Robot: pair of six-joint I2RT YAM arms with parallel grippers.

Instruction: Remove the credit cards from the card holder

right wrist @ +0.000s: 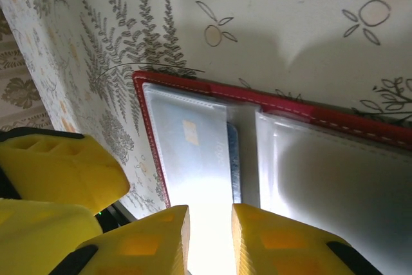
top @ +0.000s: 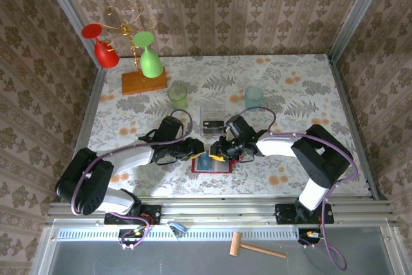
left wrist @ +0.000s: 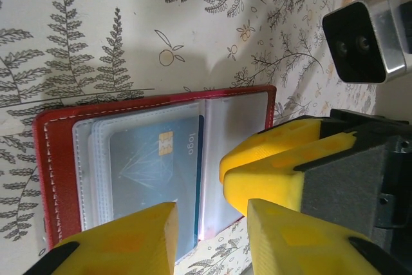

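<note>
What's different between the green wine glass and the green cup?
The green wine glass hangs upside down from the gold rack; the green cup stands upright on the table. The glass is bright and opaque with a stem; the cup is pale, see-through and stemless. Both are green.

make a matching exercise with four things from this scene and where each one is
Things:
1 card holder
2 green cup
3 wooden mallet
4 red goblet

Places:
a upside down on the wire rack
b open flat on the table
c on the grey ledge below the arm bases
d standing left of the clear box

Pairs: 1-b, 2-d, 3-c, 4-a
</note>
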